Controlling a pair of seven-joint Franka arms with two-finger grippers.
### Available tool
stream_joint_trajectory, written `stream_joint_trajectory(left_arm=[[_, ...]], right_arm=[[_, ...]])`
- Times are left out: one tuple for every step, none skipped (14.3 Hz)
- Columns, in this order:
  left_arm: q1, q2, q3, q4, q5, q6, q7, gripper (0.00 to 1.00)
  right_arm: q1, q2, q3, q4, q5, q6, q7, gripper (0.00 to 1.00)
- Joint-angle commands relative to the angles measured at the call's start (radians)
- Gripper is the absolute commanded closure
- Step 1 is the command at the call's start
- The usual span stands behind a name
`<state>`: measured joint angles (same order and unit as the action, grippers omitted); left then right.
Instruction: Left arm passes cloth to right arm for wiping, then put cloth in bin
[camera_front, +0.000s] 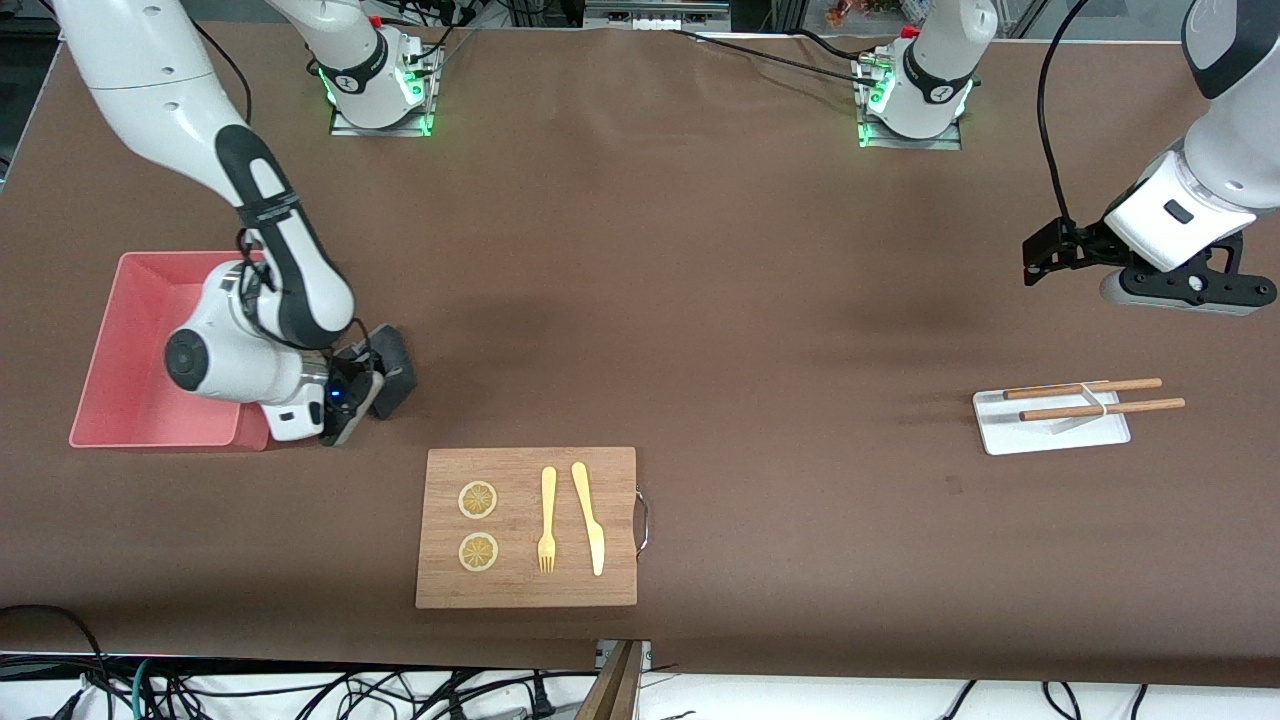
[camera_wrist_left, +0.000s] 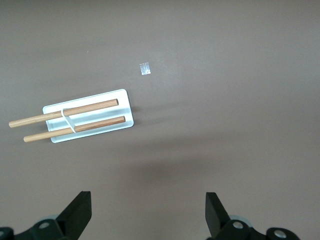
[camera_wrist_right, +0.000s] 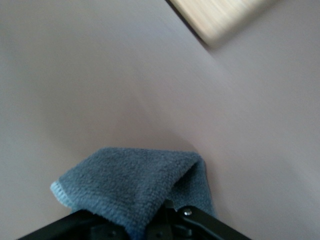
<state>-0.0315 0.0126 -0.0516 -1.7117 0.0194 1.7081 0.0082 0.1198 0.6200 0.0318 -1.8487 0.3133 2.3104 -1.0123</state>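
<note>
The dark grey cloth (camera_front: 396, 366) hangs from my right gripper (camera_front: 378, 392), which is shut on it low over the brown table, beside the pink bin (camera_front: 125, 335) and toward the cutting board. In the right wrist view the cloth (camera_wrist_right: 134, 182) drapes over the right gripper (camera_wrist_right: 167, 220) and hides its fingertips. My left gripper (camera_front: 1045, 256) waits open and empty above the table at the left arm's end. In the left wrist view its fingers (camera_wrist_left: 78, 214) stand wide apart around the left gripper (camera_wrist_left: 147, 216), with bare table between them.
A wooden cutting board (camera_front: 527, 590) with two lemon slices (camera_front: 478, 500), a fork (camera_front: 547, 518) and a knife (camera_front: 590, 518) lies near the front camera. A small white tray (camera_front: 1050, 432) (camera_wrist_left: 127, 102) carries two chopsticks (camera_front: 1095, 397). A tape scrap (camera_wrist_left: 145, 69) lies on the table.
</note>
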Motion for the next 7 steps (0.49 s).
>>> stream_joint_trajectory(left_arm=[[-0.004,-0.006,0.007,-0.006,-0.018,-0.008,0.006,0.0],[-0.004,-0.006,0.007,-0.006,-0.018,-0.008,0.006,0.0],[-0.004,-0.006,0.007,-0.006,-0.018,-0.008,0.007,0.0],[-0.004,-0.006,0.007,-0.005,-0.018,-0.008,0.006,0.0],[-0.004,-0.006,0.007,-0.006,-0.018,-0.008,0.007,0.0],[-0.004,-0.006,0.007,-0.006,-0.018,-0.008,0.006,0.0],[-0.004,-0.006,0.007,-0.006,-0.018,-0.008,0.007,0.0]], right_arm=[[0.144,0.035,-0.007,0.041,-0.005,0.039,0.225,1.0],[0.188,0.055,-0.007,0.054,-0.005,0.079,0.303,1.0],[0.233,0.078,-0.007,0.059,-0.003,0.131,0.387,1.0],[0.279,0.102,-0.007,0.072,-0.005,0.177,0.472,1.0],[0.314,0.128,-0.007,0.109,-0.005,0.199,0.545,1.0],[0.345,0.144,-0.007,0.15,-0.003,0.198,0.616,1.0],[0.365,0.15,-0.007,0.178,-0.003,0.193,0.682,1.0]])
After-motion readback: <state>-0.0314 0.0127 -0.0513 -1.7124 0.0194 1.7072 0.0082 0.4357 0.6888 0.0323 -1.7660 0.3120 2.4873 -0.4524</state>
